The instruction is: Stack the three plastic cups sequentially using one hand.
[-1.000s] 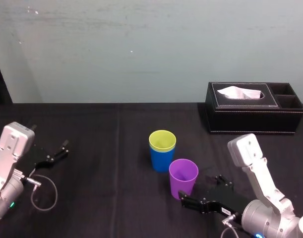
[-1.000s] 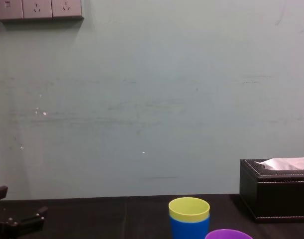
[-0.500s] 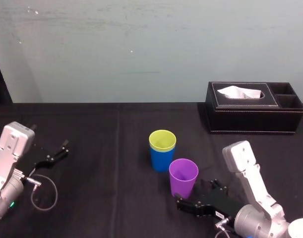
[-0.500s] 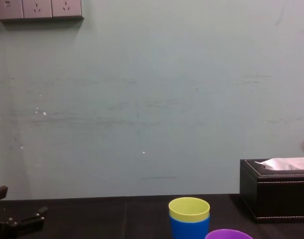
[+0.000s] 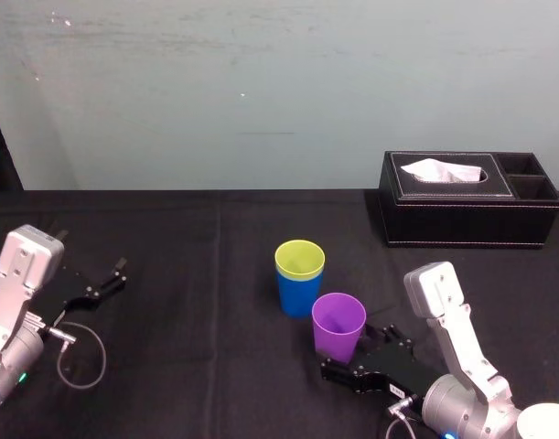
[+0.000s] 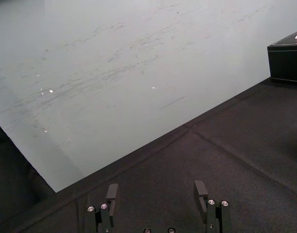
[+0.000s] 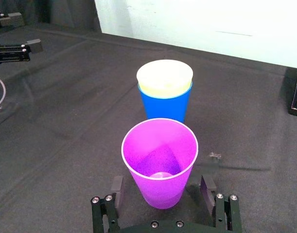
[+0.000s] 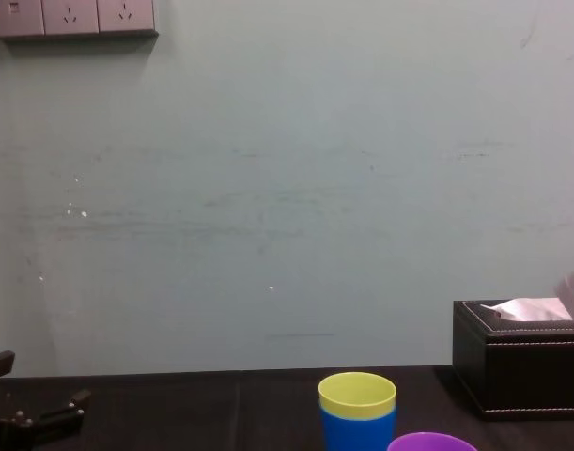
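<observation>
The yellow-green cup (image 5: pixel 299 259) sits nested inside the blue cup (image 5: pixel 299 294) at the middle of the black table. The purple cup (image 5: pixel 338 325) stands upright just in front of them and slightly to the right. My right gripper (image 5: pixel 357 352) is open, one finger on either side of the purple cup's lower part. The right wrist view shows the purple cup (image 7: pixel 160 160) between the fingers (image 7: pixel 207 186), with a small gap on each side, and the blue cup (image 7: pixel 165 104) behind it. My left gripper (image 5: pixel 101 285) rests open and empty at the table's left.
A black tissue box (image 5: pixel 467 210) stands at the back right, near the wall. A thin cable loop (image 5: pixel 78 357) hangs from my left arm. Wall sockets (image 8: pixel 70 17) sit high on the pale wall behind the table.
My right gripper has slid forward and leftward, so its open fingers now flank the purple cup. The cups and the left arm have not moved.
</observation>
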Available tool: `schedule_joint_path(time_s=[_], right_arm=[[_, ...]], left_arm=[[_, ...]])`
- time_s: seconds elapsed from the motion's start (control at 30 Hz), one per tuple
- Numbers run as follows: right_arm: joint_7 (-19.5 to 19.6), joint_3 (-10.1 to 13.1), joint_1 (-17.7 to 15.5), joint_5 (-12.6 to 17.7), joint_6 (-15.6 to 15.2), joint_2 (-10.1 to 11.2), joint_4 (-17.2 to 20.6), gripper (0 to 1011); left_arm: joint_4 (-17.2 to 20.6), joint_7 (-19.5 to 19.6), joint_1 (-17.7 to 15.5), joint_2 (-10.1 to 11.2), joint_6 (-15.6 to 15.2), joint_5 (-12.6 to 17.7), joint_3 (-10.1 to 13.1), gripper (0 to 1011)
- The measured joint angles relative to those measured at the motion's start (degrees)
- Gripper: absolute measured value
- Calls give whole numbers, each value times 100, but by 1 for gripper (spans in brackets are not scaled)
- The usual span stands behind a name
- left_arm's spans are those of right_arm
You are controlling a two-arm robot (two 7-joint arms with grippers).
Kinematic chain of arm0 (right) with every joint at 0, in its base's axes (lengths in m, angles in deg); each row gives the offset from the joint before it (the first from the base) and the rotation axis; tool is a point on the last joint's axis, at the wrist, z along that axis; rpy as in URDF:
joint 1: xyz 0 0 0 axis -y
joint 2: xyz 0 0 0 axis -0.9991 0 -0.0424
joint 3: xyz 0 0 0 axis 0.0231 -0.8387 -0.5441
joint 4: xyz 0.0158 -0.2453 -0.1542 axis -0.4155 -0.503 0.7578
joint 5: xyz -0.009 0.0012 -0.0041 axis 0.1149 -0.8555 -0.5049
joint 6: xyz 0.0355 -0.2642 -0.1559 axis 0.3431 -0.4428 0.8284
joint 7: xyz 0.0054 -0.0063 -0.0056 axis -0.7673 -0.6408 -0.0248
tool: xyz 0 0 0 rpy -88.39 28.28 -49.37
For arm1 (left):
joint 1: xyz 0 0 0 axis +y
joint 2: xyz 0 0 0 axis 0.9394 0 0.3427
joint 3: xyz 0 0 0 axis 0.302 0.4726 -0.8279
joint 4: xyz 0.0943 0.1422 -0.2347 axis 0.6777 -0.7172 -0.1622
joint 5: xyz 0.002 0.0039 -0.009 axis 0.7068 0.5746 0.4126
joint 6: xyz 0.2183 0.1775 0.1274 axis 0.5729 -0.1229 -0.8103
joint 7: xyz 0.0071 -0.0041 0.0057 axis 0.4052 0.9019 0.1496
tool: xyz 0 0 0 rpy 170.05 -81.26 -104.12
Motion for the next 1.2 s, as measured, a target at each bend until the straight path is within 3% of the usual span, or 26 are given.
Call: schedule_joint_path(time_s=[0.83,1.2], right_arm=[[-3,-82,257,-189,62,-236,-367,1003],[-12,-78,274,-187,32,-247,-384,984]], left_arm=[[0,0,0,0,0,0,0,1000],[0,0,0,0,0,0,0,1000]])
